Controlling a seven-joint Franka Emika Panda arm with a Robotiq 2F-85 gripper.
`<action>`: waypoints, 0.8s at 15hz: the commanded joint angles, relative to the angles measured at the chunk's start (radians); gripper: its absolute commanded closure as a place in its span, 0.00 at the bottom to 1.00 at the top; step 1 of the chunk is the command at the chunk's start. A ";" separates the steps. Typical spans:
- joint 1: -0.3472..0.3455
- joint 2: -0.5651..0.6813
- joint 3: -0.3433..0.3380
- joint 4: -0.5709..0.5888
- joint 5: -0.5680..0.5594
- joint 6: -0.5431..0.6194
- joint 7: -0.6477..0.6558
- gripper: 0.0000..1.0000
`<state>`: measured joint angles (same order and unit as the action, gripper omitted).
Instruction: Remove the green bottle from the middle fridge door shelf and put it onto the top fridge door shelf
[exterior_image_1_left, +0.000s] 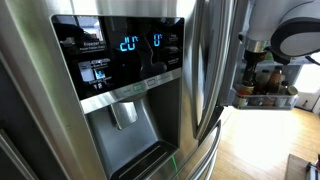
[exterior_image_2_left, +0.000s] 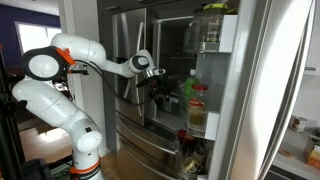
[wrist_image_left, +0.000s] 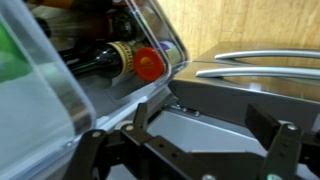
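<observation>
My gripper (wrist_image_left: 200, 125) is open and empty; its black fingers fill the bottom of the wrist view. It hovers just outside the clear wall of a fridge door shelf (wrist_image_left: 120, 95). A green shape, probably the green bottle (wrist_image_left: 12, 55), shows blurred through the clear wall at the far left edge. A dark brown bottle and a red cap (wrist_image_left: 128, 62) show on the next shelf down. In an exterior view the gripper (exterior_image_2_left: 160, 88) is at the height of the middle door shelf (exterior_image_2_left: 198, 128). The top door shelf (exterior_image_2_left: 210, 40) holds a large jar.
The open fridge door (exterior_image_2_left: 265, 90) stands to the right of the shelves. A steel door with a lit dispenser panel (exterior_image_1_left: 125, 60) fills an exterior view, with brown bottles on a shelf (exterior_image_1_left: 266, 95) beyond it. Steel drawer handles (wrist_image_left: 265, 62) lie beside the gripper.
</observation>
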<state>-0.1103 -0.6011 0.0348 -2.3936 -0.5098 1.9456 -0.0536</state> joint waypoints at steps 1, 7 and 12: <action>-0.029 -0.048 0.035 0.021 -0.173 -0.009 0.053 0.00; 0.010 -0.062 0.003 0.051 -0.220 -0.007 0.079 0.00; -0.019 -0.082 0.003 0.048 -0.342 0.102 0.183 0.00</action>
<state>-0.1232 -0.6657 0.0535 -2.3405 -0.7567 1.9647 0.0433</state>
